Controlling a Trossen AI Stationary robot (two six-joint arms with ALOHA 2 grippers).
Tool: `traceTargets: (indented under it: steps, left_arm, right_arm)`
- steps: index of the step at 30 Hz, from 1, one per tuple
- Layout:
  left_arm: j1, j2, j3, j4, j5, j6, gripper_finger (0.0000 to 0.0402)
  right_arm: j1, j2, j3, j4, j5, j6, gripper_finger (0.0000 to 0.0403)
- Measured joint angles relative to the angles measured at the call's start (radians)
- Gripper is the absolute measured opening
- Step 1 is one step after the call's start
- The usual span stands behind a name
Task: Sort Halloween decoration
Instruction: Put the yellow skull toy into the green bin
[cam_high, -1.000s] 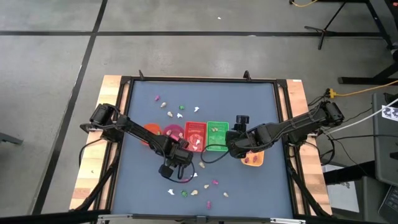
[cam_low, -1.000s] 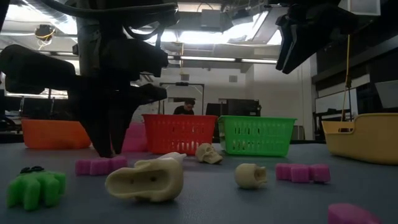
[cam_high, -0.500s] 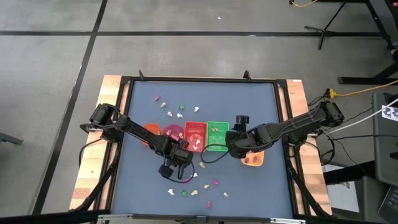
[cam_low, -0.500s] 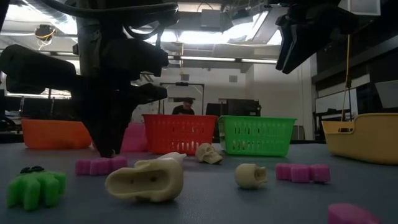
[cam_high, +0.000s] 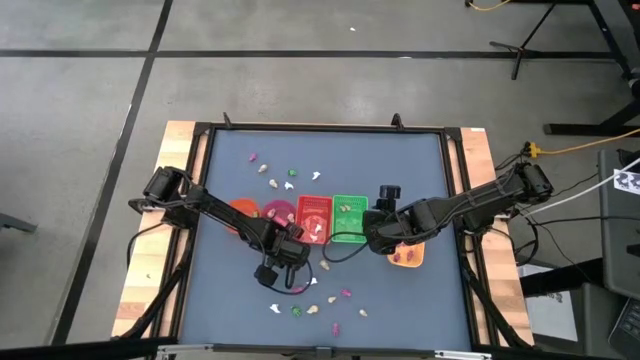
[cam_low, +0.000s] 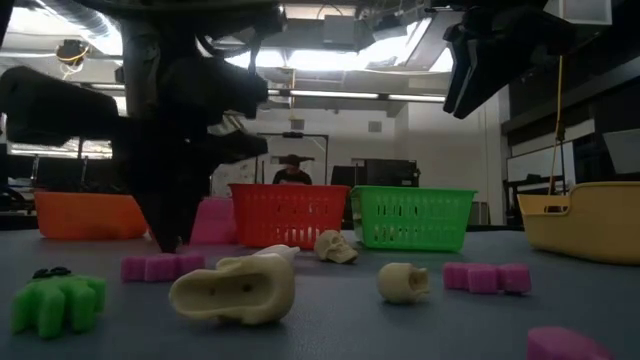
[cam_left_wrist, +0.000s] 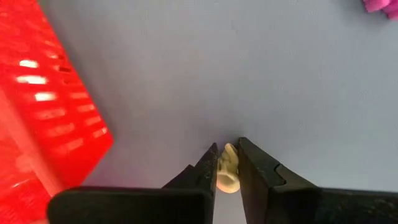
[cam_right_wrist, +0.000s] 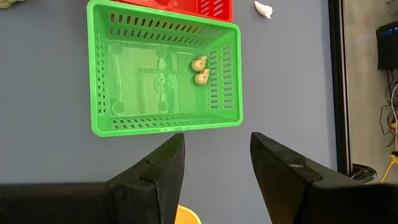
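Left wrist view: the left pincer pinches a smooth, rounded cream trinket beside the slatted red basket

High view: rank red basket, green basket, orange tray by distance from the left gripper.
From the left gripper:
1. Red basket, just beyond it, mid-table.
2. Green basket, next to the red one, on its right.
3. Orange tray, farthest, under the right arm.

Backlit low view — ceiling-light glare, dark silhouettes
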Motion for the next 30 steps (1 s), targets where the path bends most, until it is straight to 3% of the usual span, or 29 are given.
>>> traceTargets:
  steps: [12, 17, 30]
  left_arm:
    - [0.0, -0.02, 0.152, -0.061, 0.001, 0.0, 0.003]
    - [0.024, -0.021, 0.222, -0.055, -0.075, 0.013, 0.003]
    - [0.118, -0.021, 0.242, 0.252, -0.093, 0.257, 0.003]
  right_arm:
    - [0.0, 0.0, 0.0, 0.01, 0.0, 0.0, 0.0182]
    - [0.0, 0.0, 0.0, 0.012, 0.0, 0.0, 0.0182]
    - [0.0, 0.0, 0.0, 0.016, 0.0, 0.0, 0.0182]
